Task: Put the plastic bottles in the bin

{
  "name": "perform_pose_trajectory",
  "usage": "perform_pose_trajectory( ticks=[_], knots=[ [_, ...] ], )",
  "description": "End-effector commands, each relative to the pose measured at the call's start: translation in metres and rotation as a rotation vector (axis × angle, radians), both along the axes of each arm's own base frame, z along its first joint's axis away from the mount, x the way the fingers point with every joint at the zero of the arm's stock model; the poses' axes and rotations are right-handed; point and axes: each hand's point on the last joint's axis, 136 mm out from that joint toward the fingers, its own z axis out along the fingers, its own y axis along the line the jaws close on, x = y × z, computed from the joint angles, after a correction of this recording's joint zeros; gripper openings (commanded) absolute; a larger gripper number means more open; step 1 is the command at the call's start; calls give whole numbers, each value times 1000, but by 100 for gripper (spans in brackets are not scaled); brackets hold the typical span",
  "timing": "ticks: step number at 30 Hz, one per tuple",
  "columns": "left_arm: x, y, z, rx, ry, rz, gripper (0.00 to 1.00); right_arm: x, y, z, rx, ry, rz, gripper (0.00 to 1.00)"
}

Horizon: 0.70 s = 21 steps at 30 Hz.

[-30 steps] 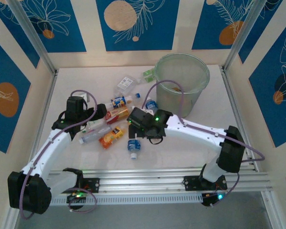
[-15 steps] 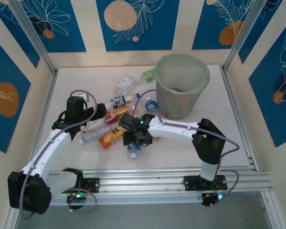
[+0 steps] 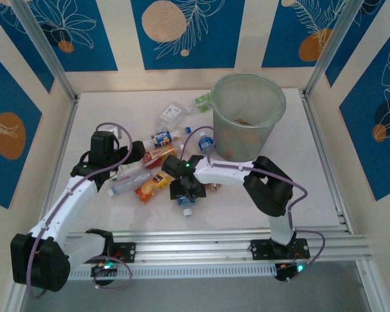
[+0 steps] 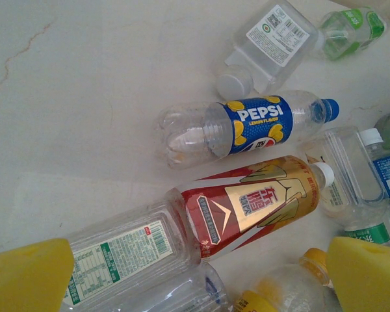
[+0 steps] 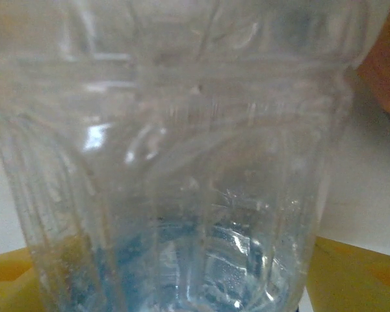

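Because the plastic bottles lie flat and scattered across the middle of the pale worktop (image 3: pixel 117 110), each arm has to come at them from above. The right pincer (image 3: pixel 183 192) sits low over a clear ribbed plastic bottle with a white cap (image 5: pixel 182 162), which lies at the near side of the heap with its cap toward the near edge. In the right wrist view the bottle's body stands between the two yellow fingers (image 5: pixel 357 273), one at each flank. That straddle across the narrow width suits a round, slippery shell. Whether the pads already press it I cannot tell.

The left pincer (image 4: pixel 198 276) hangs released, jaws wide, above the left part of the heap. Below it lie a clear bottle with a blue Pepsi label (image 4: pixel 253 123), a red-and-gold labelled bottle with a white cap (image 4: pixel 247 205) and a clear bottle with a white-and-green printed label (image 4: pixel 127 250), the last two touching. Its wide stance looks like readiness to take one of them crosswise.

The tall round translucent grey-green bin (image 3: pixel 253 140) stands upright toward the far right corner, mouth upward so bottles can be dropped in. Orange shapes show through its wall. Most bottles are on the worktop, so the task looks early. The likely risk is a thin empty bottle crumpling or squirting out of the grip.
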Motion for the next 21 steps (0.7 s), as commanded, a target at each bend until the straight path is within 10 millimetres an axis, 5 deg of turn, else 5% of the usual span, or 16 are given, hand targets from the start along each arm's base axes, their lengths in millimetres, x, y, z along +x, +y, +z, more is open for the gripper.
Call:
perform_pose_trajectory(
  ticks=[1, 10, 21],
  knots=[
    [2, -1, 3, 12, -27, -1, 99, 5, 3, 1, -2, 4, 0, 82],
    [2, 0, 4, 14, -31, 0, 99, 4, 4, 0, -16, 5, 20, 67],
    [3, 0, 8, 14, -40, 2, 100, -7, -1, 40, -61, -83, 71, 51]
  ],
)
